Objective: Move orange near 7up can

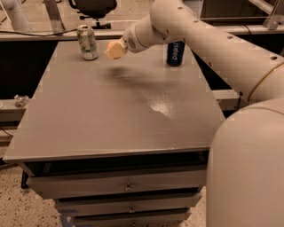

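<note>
The 7up can (87, 42), silver-white with green markings, stands upright at the table's far left corner. My gripper (113, 50) hangs a little above the table just right of the can, apart from it, and casts a shadow on the top below. It is shut on the orange (116, 52), which shows only as a pale orange-yellow patch between the fingers. My white arm reaches in from the right across the back of the table.
A dark blue Pepsi can (175, 53) stands at the far right of the grey table (88, 119), partly behind my arm. Drawers sit under the front edge. An office chair (93, 6) and a rail lie beyond the far edge.
</note>
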